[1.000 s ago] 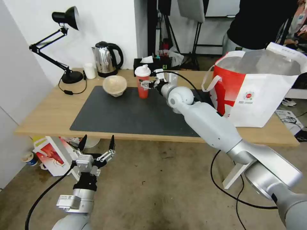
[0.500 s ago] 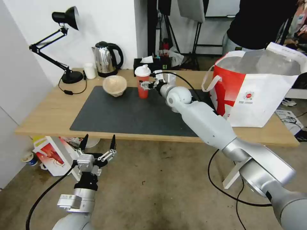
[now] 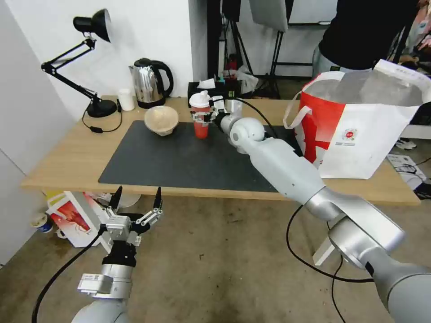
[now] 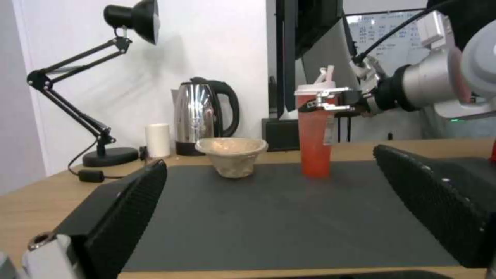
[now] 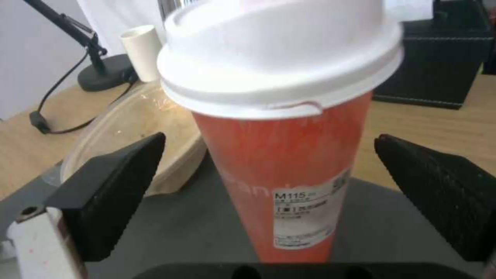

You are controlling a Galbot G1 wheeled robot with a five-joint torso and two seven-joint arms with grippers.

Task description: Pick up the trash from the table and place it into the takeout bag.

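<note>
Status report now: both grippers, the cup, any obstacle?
Right gripper open, jaws on either side of red cup, which stands upright on mat. Left gripper open, low before table edge. Pulp bowl beside cup, apart.

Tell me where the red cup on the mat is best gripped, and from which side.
Grip the red cup around its upper body just under the white lid, coming in level from the bag side. It stands upright and tapers downward, so the wider lid rim would likely stop slipping. The open right gripper already straddles it there; the beige bowl crowds the opposite side.
</note>
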